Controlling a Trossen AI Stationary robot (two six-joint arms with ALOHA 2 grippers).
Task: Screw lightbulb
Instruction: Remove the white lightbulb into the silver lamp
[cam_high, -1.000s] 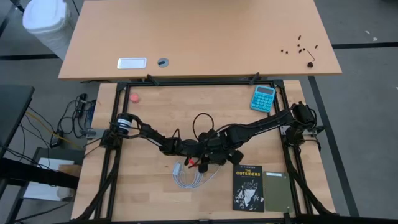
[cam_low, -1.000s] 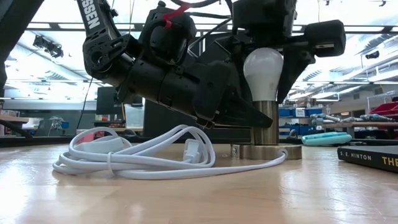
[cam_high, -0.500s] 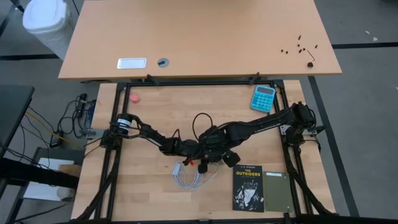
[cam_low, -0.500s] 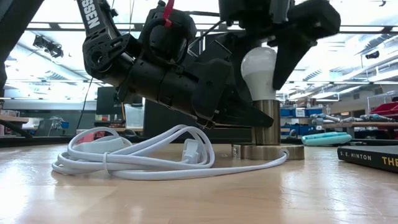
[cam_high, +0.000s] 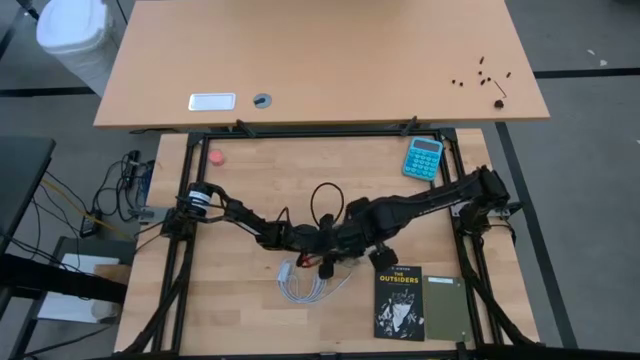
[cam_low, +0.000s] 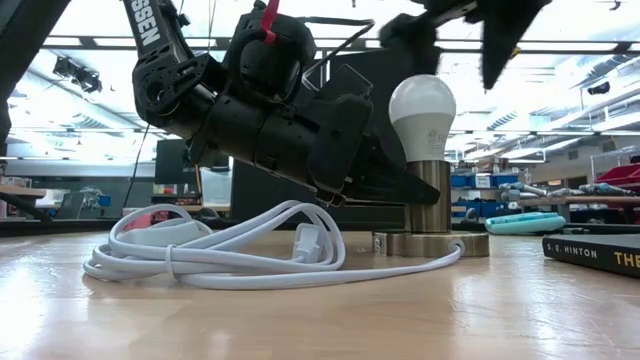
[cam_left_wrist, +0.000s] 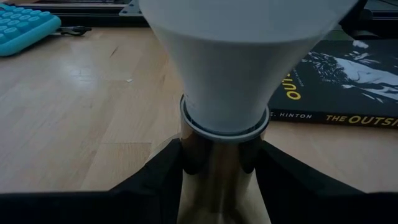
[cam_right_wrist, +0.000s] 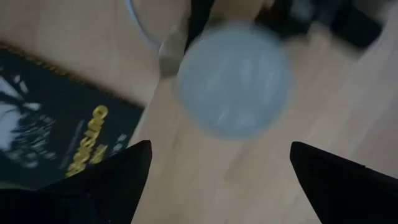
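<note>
A: Bench (cam_high: 250, 190) surface, high view?
B: Light wood slats in a black frame (cam_high: 320, 133). Teal calculator (cam_high: 423, 157) upper right, small pink object (cam_high: 216, 158) upper left, dark book (cam_high: 400, 301) lower right with an olive one (cam_high: 446, 307) beside it, coiled white cable (cam_high: 303, 285) lower centre. Second, larger tabletop (cam_high: 320, 60) across the top of the frame, with a white plate (cam_high: 212, 101), a round grey fitting (cam_high: 262, 100) and scattered black screws (cam_high: 483, 70) at its right. White bin (cam_high: 75, 35) at top left, loose wiring (cam_high: 115, 195) off the left edge.

A: Room, low view?
B: Bright ceiling lights (cam_low: 75, 70) upper left, shelving with blue bins (cam_low: 490, 180) at right, workshop clutter (cam_low: 50, 195) far left.

A: Lightbulb?
B: Lightbulb (cam_low: 421, 108) upright in the silvery socket post (cam_low: 428, 195), right of centre, round base (cam_low: 430, 244) flat on the wood, cable looped against it. In the left wrist view, white neck (cam_left_wrist: 227, 68) seated at the metal collar (cam_left_wrist: 225, 134).

A: Left gripper?
B: Left gripper (cam_left_wrist: 219, 177) low at the post, fingers (cam_left_wrist: 158, 174) part open on either side of the metal, below the bulb.

A: Right gripper?
B: Right gripper (cam_low: 462, 30) above the bulb, top right of the low view, fingers (cam_right_wrist: 112, 177) spread wide, clear of the glass, holding nothing. Bulb dome blurred between them in the right wrist view.
</note>
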